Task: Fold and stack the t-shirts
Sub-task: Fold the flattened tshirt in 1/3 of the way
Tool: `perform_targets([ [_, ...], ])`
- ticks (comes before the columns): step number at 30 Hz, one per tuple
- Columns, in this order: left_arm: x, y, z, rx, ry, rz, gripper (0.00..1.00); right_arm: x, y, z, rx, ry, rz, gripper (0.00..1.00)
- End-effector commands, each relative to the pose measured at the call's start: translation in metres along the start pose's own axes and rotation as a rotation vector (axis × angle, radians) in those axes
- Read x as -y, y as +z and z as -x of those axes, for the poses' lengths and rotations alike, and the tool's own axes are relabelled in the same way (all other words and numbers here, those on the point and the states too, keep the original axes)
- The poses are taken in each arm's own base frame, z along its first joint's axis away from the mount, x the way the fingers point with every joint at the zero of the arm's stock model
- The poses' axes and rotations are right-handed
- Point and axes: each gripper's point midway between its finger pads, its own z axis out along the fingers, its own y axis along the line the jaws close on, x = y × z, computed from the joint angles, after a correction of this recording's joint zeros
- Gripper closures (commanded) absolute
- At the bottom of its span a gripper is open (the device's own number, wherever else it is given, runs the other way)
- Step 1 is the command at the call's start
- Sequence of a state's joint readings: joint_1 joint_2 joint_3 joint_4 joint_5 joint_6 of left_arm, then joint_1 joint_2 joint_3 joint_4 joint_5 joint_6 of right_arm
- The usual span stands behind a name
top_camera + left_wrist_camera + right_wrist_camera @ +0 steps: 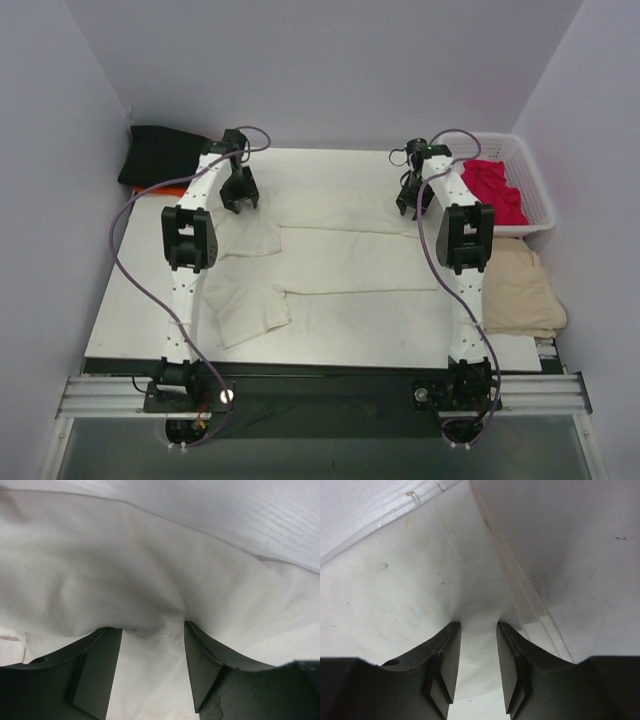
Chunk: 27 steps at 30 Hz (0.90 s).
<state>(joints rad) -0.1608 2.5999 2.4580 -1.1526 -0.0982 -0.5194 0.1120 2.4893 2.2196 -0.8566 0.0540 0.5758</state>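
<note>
The white table (130, 330) carries a spread cream-white t-shirt (350, 265) and a black t-shirt (160, 152).

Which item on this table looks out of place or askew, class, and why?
The cream-white shirt stands out: it lies only partly folded, one sleeve splayed at an angle toward the near left. Small dark specks mark its cloth in the right wrist view. The crimson shirt sits crumpled in the basket, unfolded.

Your left claw (239, 190) and right claw (413, 196) both reach to the desk's (130, 330) far side, fingers parted with cloth between them.
</note>
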Motion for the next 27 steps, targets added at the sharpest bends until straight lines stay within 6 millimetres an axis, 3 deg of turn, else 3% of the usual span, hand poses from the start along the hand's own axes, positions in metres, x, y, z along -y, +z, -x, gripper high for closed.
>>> perform_targets([
  [1, 0.033, 0.031, -0.009, -0.056, 0.028, -0.164, 0.37, 0.011, 0.007, -0.002, -0.036, 0.032, -0.04, 0.64],
  [5, 0.051, 0.033, -0.001, -0.043, 0.062, -0.285, 0.36, 0.013, 0.004, 0.008, -0.012, 0.049, -0.038, 0.64],
  [10, 0.055, 0.026, 0.011, -0.008, 0.089, -0.351, 0.35, 0.016, -0.006, 0.017, 0.02, 0.055, -0.04, 0.64],
  [17, 0.07, 0.028, 0.008, -0.03, 0.127, -0.463, 0.33, 0.021, -0.007, 0.008, 0.001, 0.045, -0.051, 0.64],
  [21, 0.047, 0.038, 0.013, 0.004, 0.099, -0.333, 0.33, 0.02, -0.009, 0.007, -0.004, 0.024, -0.041, 0.64],
  [24, 0.024, 0.037, 0.031, 0.082, 0.037, -0.218, 0.33, 0.016, -0.012, 0.011, 0.007, 0.011, -0.019, 0.64],
  [27, 0.016, 0.026, 0.05, 0.139, -0.042, -0.221, 0.33, 0.014, -0.023, 0.021, 0.045, -0.001, -0.003, 0.64],
])
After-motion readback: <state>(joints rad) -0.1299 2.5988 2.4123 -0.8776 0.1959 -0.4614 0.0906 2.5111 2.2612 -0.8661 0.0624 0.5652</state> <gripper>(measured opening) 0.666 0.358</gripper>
